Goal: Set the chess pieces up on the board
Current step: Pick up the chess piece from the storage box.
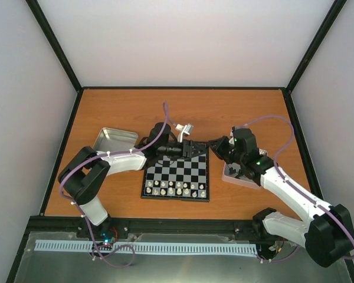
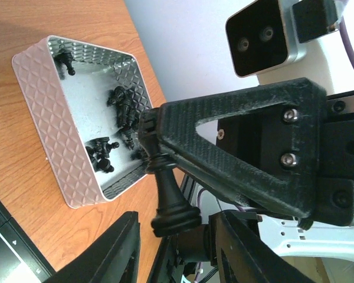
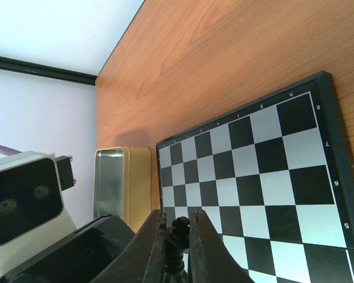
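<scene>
The black chess piece [image 2: 171, 197] is hanging over the far side of the board [image 1: 177, 177], looking light, hard and slippery, so it is probably best taken low on its stem. The right gripper [image 3: 178, 223] is pinching its head, and the left gripper [image 2: 177, 230] is standing spread either side of its base.

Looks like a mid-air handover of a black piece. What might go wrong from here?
1. The right gripper pinches the black piece only by its head, and the fingers of the left gripper flank its base with a gap showing. An early release would likely drop it.
2. The exchange hangs over the far edge of the board, so a dropped piece might roll off or toward the whitish pieces on the near rows.
</scene>
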### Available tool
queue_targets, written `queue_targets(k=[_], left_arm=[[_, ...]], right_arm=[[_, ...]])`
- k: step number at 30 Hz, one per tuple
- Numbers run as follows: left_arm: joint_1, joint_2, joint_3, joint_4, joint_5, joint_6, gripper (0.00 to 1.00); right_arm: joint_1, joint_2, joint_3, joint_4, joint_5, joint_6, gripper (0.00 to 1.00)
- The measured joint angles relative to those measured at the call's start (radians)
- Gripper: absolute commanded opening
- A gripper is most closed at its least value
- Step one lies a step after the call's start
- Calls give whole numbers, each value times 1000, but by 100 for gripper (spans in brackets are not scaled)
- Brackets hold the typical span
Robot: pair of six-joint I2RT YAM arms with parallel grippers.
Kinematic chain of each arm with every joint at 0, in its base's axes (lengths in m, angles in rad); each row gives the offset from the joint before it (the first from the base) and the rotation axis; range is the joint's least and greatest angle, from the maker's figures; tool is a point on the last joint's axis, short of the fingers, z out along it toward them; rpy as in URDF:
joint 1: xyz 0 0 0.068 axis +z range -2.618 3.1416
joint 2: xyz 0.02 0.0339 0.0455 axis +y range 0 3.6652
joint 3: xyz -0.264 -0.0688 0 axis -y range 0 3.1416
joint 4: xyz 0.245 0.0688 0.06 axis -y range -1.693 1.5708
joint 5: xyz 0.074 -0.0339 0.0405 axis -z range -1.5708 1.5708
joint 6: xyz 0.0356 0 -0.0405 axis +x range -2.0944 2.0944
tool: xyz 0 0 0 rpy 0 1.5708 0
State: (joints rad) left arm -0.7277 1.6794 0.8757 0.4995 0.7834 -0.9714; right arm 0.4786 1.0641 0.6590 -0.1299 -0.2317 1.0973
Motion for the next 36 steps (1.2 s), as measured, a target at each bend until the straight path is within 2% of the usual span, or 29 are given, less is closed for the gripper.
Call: queue_targets(k=[2, 4, 10, 15, 17, 21, 23, 26, 32, 36], left_arm=[[0, 7, 0, -1, 2, -2, 34], [0, 11, 0, 0, 2, -1, 27], [-1, 12, 12, -15, -4, 37, 23], [-2, 12, 29, -37, -2, 69, 15], [-3, 12, 29, -38, 0, 79, 12], [-3, 11, 29, -50, 6, 121, 11], [-3, 7, 31, -74, 7, 166, 11], [-3, -15, 31, -127, 19, 261, 11], [-3, -101, 31, -187, 90, 437, 11], [-3, -147, 31, -187, 164, 513, 11]], right_arm=[[0, 2, 0, 4, -5, 1, 7], [0, 5, 0, 8, -9, 2, 7], [1, 5, 0, 7, -13, 3, 7], [1, -8, -5, 7, -12, 2, 10], [1, -13, -7, 6, -13, 2, 16], [1, -19, -7, -11, -26, -21, 44], [0, -20, 1, -36, -51, -54, 50], [-19, -23, 24, -78, -124, -124, 52], [-134, -94, 26, -99, -378, -266, 56], [-143, -127, 27, -100, -519, -322, 55]])
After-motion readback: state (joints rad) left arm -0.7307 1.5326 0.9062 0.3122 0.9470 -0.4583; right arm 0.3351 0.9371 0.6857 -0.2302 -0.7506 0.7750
